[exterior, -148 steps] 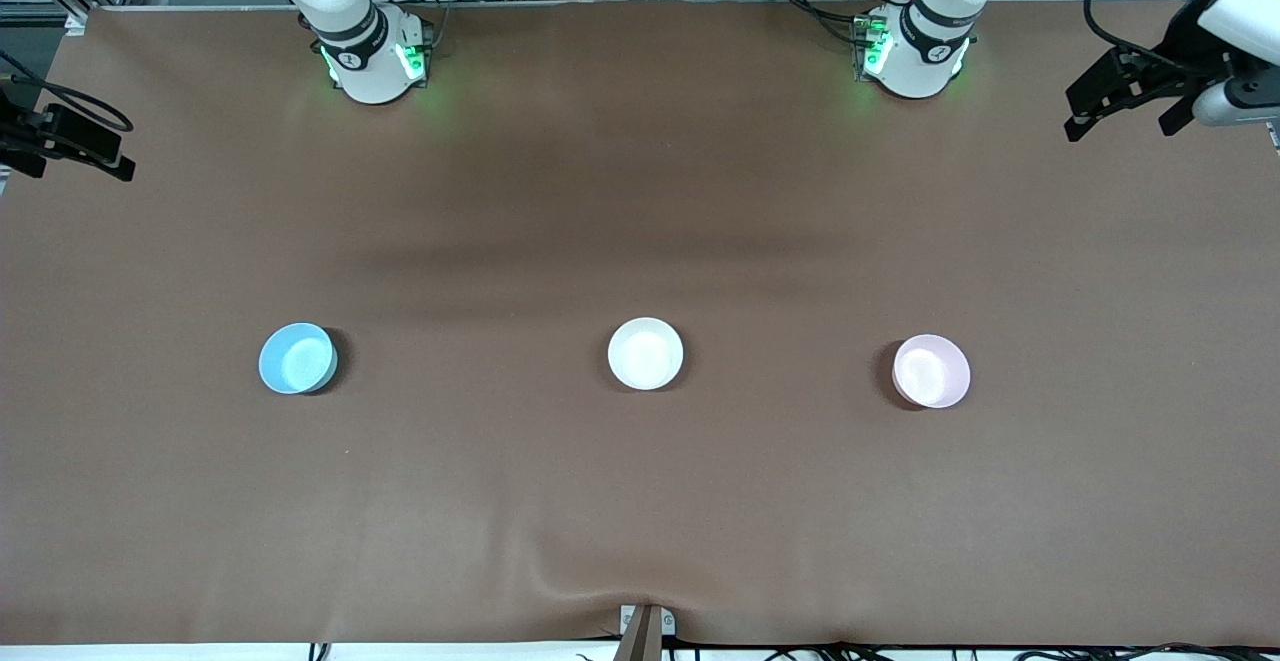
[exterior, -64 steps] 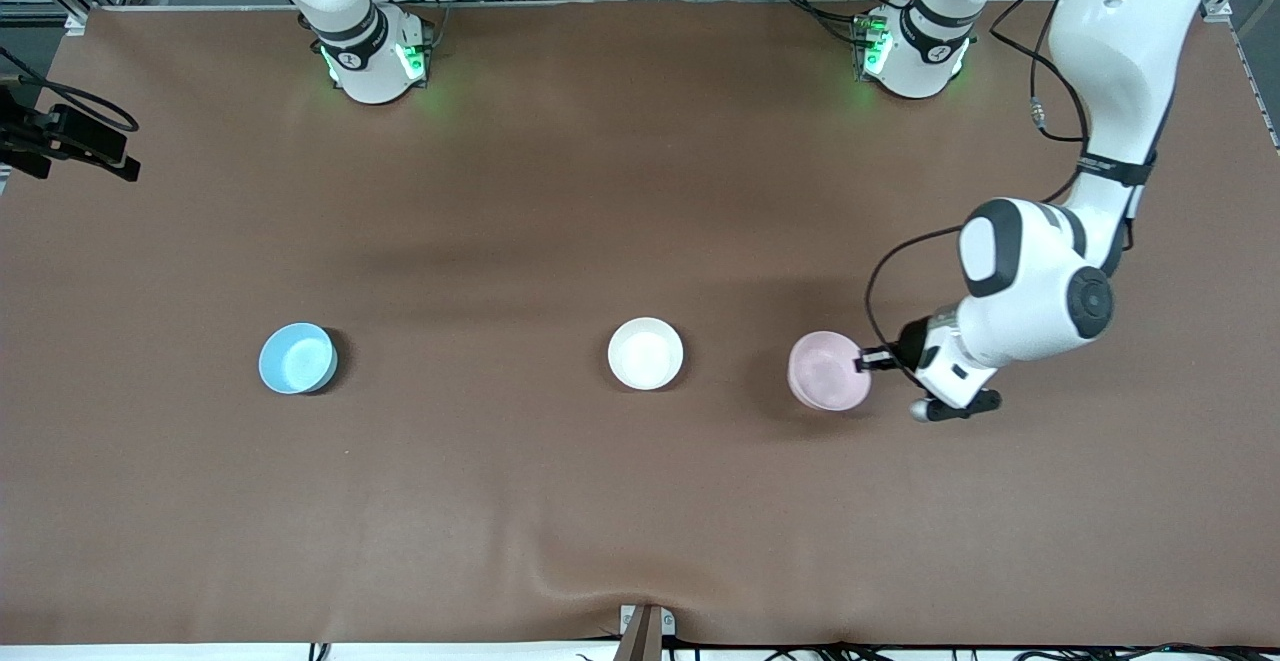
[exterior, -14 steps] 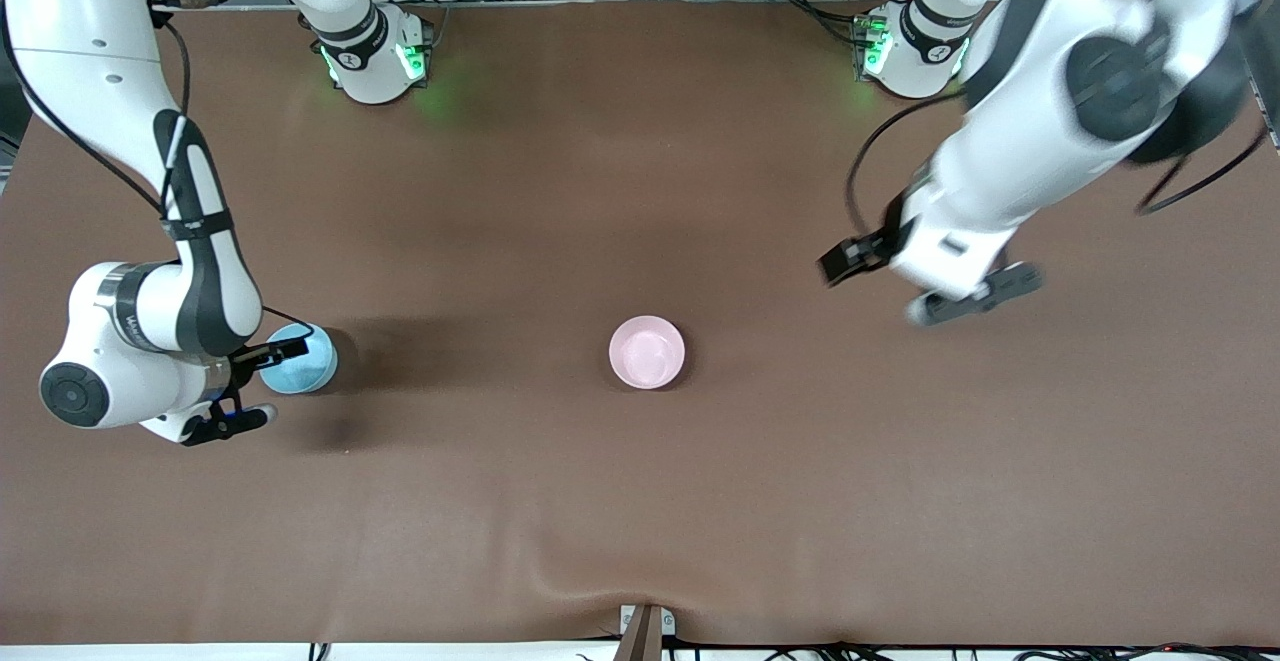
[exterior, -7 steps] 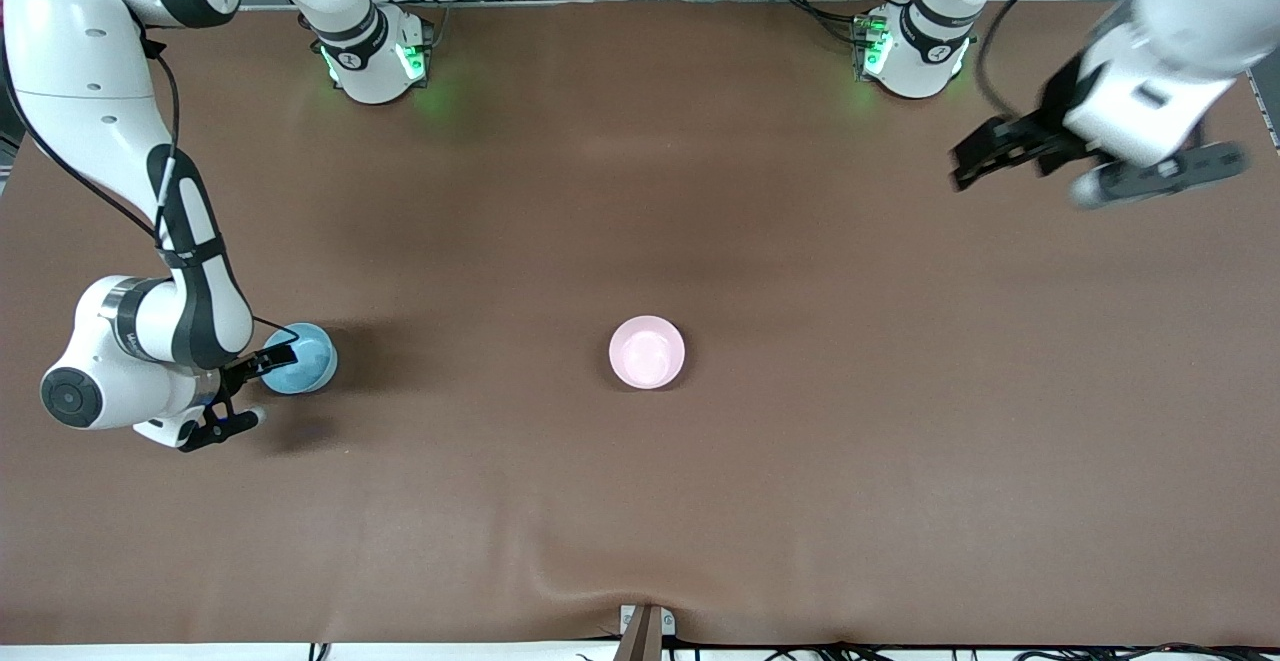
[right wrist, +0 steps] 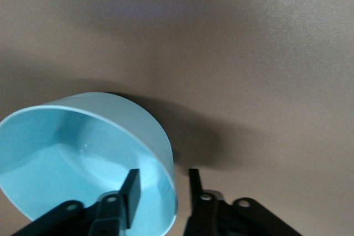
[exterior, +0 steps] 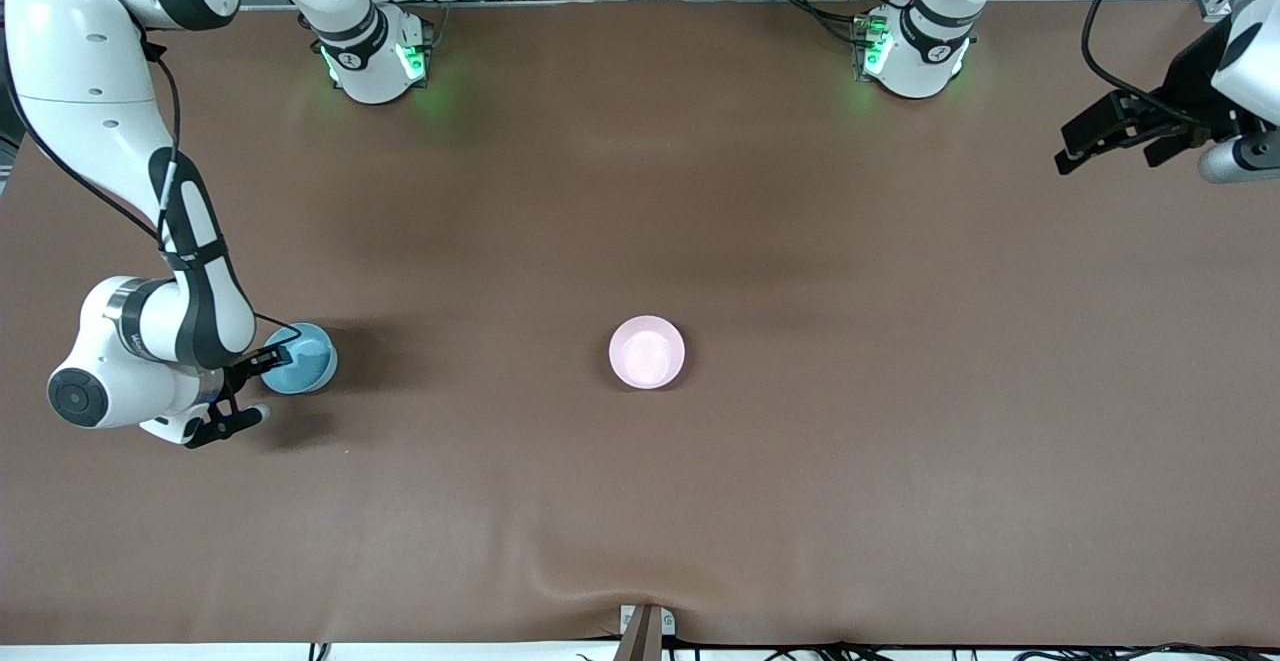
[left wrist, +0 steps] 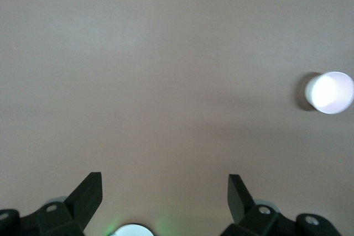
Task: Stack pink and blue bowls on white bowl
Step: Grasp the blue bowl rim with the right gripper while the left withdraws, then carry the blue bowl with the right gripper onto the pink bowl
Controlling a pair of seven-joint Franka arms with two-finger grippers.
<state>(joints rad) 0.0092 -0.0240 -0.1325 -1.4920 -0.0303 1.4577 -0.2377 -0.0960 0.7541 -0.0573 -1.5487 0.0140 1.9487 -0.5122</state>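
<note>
— Where is the blue bowl [exterior: 299, 359] from your right gripper [exterior: 262, 359]?

— Its wall stands between the fingers [right wrist: 131, 190], one inside and one outside, closing on the rim; the bowl sits on the surface [exterior: 640, 491].

— And the left gripper [exterior: 1108, 136]?

— Fingers wide open, empty, waiting high up. The pink bowl [exterior: 647, 352] sits mid-surface; you carry the blue one there.

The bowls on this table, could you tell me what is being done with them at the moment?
The right gripper has one of its fingers inside the blue bowl and one outside, straddling the rim, at the right arm's end of the table. The pink bowl sits mid-table, nested on the white bowl, which shows only as a thin rim. The left gripper waits open over its own end.
</note>
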